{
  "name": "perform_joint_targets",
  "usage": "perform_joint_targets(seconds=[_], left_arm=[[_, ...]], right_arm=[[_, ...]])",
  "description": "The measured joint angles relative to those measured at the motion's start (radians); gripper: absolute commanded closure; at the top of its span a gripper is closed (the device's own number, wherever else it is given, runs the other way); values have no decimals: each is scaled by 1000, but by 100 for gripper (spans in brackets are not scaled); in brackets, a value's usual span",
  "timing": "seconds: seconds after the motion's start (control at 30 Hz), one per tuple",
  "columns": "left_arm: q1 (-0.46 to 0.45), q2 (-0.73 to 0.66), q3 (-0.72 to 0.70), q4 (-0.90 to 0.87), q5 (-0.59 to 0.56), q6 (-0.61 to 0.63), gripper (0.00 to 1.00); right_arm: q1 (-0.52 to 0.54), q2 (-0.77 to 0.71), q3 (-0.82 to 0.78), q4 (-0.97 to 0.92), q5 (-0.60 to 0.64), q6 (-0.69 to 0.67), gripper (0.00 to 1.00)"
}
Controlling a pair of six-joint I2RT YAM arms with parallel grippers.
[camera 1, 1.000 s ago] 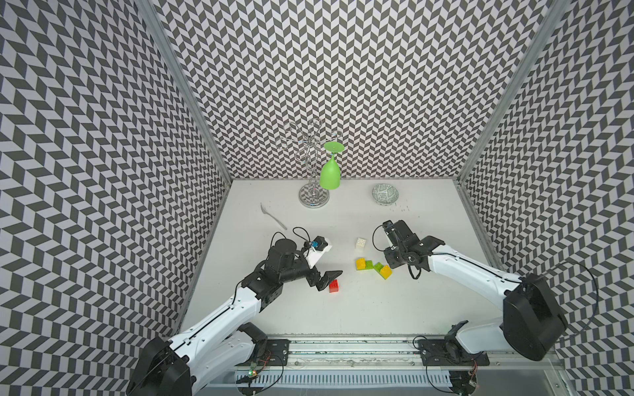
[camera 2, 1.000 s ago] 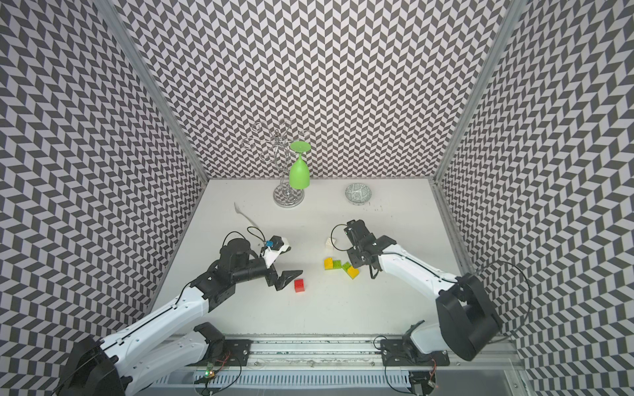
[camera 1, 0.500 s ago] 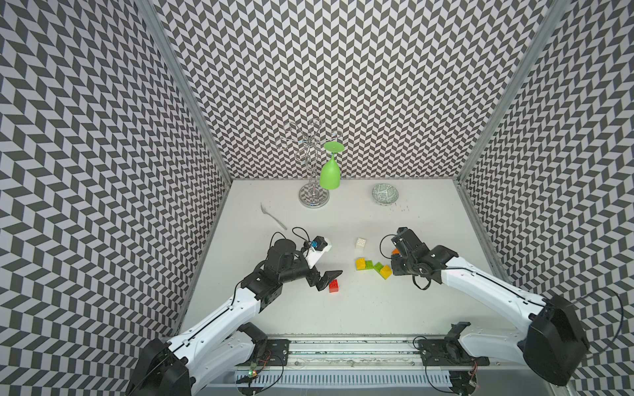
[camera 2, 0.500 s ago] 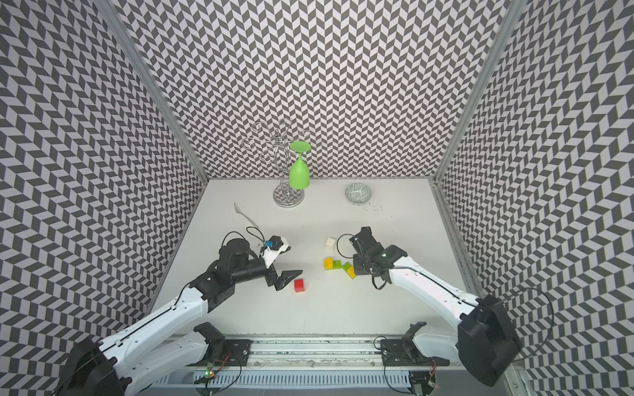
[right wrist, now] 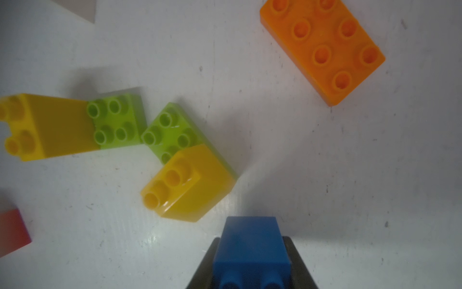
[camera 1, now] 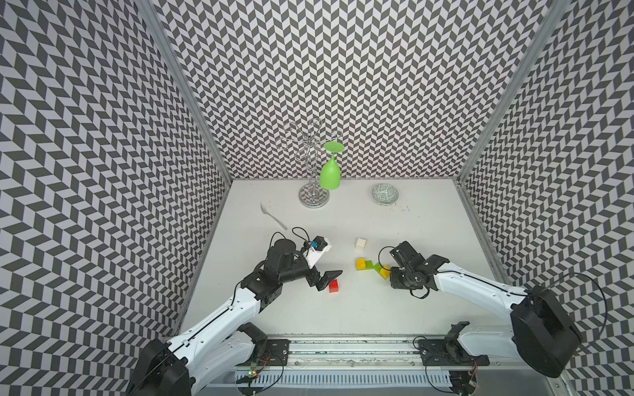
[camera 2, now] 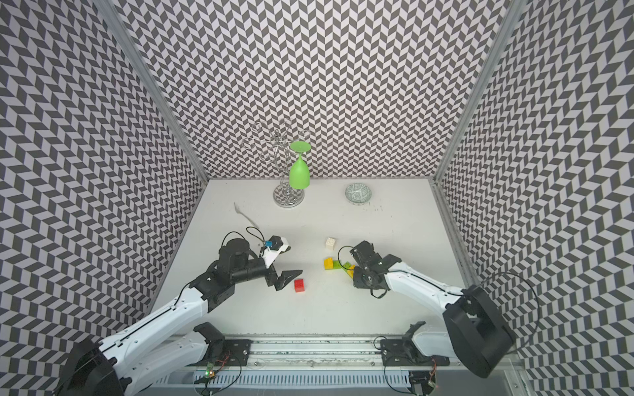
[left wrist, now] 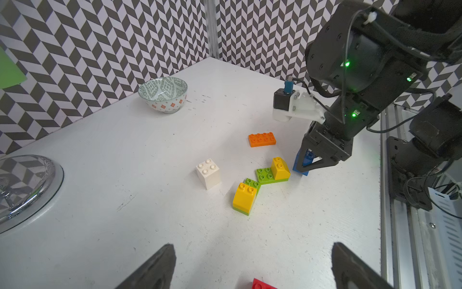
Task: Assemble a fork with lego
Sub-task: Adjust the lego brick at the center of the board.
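Note:
My right gripper (left wrist: 308, 164) is shut on a blue brick (right wrist: 251, 247), low over the table beside a yellow-on-green pair (left wrist: 277, 171). A second yellow-on-green pair (left wrist: 245, 197) touches the first at a corner. An orange brick (right wrist: 322, 50) lies flat just beyond; the right arm hides it in both top views. The white brick (camera 1: 360, 243) stands alone. My left gripper (camera 1: 326, 279) is open and holds nothing, high above the table. No built fork is in view.
A wire glass rack (camera 1: 314, 199) with a hanging green glass (camera 1: 330, 175) and a patterned bowl (camera 1: 385, 194) stand at the back. A thin pale plastic utensil (camera 1: 273, 216) lies at the back left. Patterned walls close three sides.
My right arm has drawn back toward the front edge, staying shut. The left arm and the loose bricks have not moved.

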Motion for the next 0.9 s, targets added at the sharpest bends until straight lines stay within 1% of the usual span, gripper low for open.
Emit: perform_joint_targets(seconds=[0.5, 0.9], left_arm=[[0, -1, 0, 0, 0, 0, 1], [0, -1, 0, 0, -1, 0, 1]], right_arm=[[-84, 69, 1, 104, -36, -43, 100], [-124, 112, 40, 122, -35, -99, 100]])
